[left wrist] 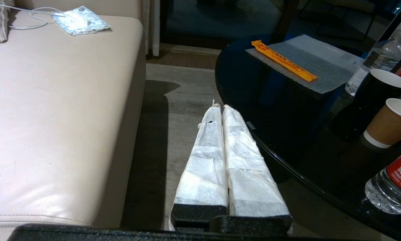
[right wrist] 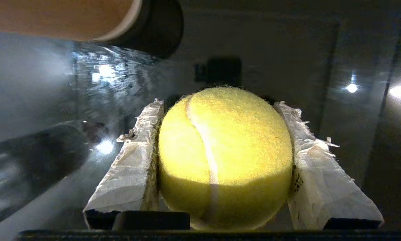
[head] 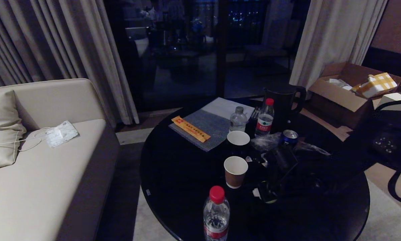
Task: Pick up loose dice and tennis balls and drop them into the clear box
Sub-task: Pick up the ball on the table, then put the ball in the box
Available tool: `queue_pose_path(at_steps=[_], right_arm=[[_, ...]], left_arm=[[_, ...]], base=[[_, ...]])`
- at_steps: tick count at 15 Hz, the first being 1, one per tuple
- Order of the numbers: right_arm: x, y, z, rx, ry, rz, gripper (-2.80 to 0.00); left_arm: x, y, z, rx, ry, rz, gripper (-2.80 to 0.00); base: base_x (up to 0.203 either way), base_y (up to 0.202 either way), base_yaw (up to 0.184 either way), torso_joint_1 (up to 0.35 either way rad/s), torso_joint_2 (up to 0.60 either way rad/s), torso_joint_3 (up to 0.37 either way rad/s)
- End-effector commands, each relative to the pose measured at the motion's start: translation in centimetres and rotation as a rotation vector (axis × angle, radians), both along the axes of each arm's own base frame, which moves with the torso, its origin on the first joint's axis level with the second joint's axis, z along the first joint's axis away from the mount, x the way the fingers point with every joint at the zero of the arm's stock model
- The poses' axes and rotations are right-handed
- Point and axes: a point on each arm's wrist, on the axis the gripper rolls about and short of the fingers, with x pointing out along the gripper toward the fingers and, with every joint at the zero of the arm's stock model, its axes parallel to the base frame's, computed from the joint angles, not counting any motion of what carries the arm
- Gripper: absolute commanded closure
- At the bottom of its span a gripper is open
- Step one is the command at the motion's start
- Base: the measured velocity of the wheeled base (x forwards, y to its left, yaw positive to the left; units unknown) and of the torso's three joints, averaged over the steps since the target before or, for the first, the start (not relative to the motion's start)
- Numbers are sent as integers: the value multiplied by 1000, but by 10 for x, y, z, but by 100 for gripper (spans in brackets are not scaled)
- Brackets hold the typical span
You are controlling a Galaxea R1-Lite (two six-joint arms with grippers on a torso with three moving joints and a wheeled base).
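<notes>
The right gripper (right wrist: 222, 107) had its paper-wrapped fingers (right wrist: 133, 167) pressed against both sides of a tennis ball (right wrist: 223, 157), which sat between them low over the dark glossy table (right wrist: 36, 100), with a brown paper cup (right wrist: 63, 18) just beyond the fingertips and off to one side. The left gripper (left wrist: 219, 107) hung off the table's edge above the floor, its wrapped fingers pressed together with nothing between them, a beige sofa (left wrist: 53, 117) to one side of it.
</notes>
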Motion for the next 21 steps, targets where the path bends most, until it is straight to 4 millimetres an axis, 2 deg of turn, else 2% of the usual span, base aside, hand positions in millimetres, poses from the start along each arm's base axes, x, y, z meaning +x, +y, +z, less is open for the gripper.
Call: queue_pose_path(at_steps=[1, 3, 6, 8, 10, 12, 15, 18, 21], right_arm=[[-15, -8, 39, 36, -87, -6, 0], [-41, -24, 73, 66, -156, -20, 0], [-98, -53, 118, 107, -283, -28, 0], [-142, -75, 140, 110, -362, -45, 0], [-187, -98, 147, 111, -421, -78, 0], [-231, -121, 139, 101, -493, -138, 0], [-281, -140, 104, 85, -563, -208, 0], [-312, -145, 73, 74, -682, -243, 0], [-334, -145, 59, 95, -884, -238, 0]], left_arm=[[0, 0, 0, -1, -1, 1, 0], [0, 0, 0, -1, -1, 1, 0], [0, 0, 0, -1, 1, 1, 0], [0, 0, 0, -1, 1, 0, 0], [0, 0, 0, -1, 1, 0, 0], [0, 0, 0, -1, -1, 1, 0], [0, 0, 0, -1, -1, 0, 0], [0, 0, 0, -1, -1, 0, 0], [0, 0, 0, -1, -1, 0, 0]], base=[[0, 0, 0, 0, 0, 0], [0, 0, 0, 0, 0, 0], [0, 0, 0, 0, 0, 0], [0, 0, 0, 0, 0, 0], [0, 0, 0, 0, 0, 0], [0, 0, 0, 0, 0, 0], [0, 0, 0, 0, 0, 0], [0, 0, 0, 0, 0, 0], [0, 0, 0, 0, 0, 0]])
